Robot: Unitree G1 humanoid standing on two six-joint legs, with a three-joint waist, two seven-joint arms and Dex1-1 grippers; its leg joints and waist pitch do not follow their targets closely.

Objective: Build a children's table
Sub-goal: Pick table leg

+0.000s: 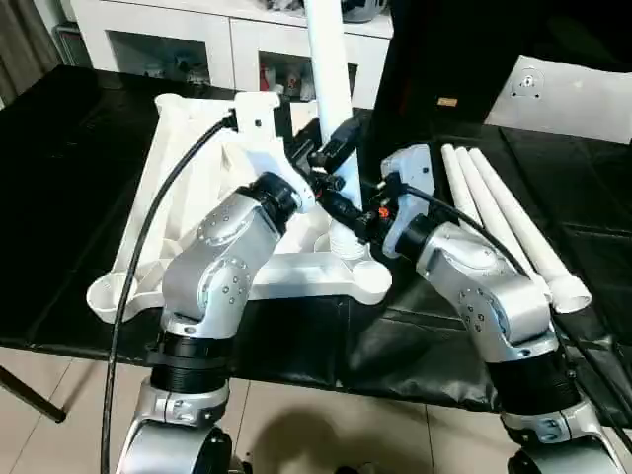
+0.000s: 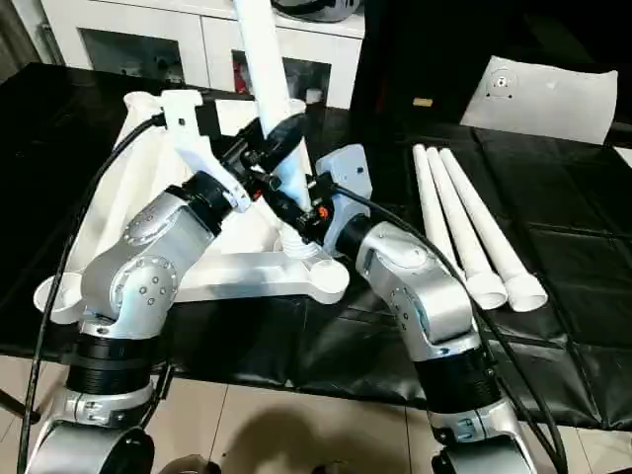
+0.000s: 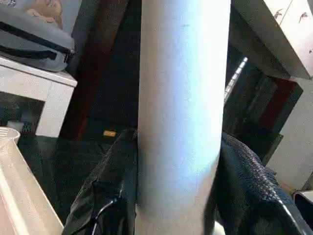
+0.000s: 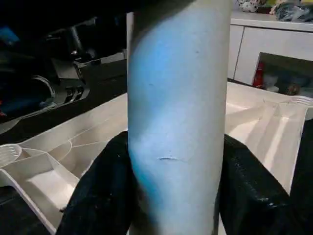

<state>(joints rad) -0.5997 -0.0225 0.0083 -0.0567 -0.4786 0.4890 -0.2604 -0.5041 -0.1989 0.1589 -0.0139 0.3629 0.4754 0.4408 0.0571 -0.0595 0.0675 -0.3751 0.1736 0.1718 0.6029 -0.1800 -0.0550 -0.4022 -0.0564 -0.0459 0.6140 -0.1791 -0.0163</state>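
Both grippers holding one leg upright over corner socket.
My left gripper [image 1: 336, 148] and right gripper [image 1: 348, 212] clamp the table leg [image 1: 329, 79]; long axis 12-to-6, socket [image 1: 348, 259] directly at 6.

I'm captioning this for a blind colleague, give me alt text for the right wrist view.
A white table leg stands upright, clamped between the right gripper's two black fingers. Behind it lies the upturned white tabletop with its ribbed underside, and white cabinets stand at the back.
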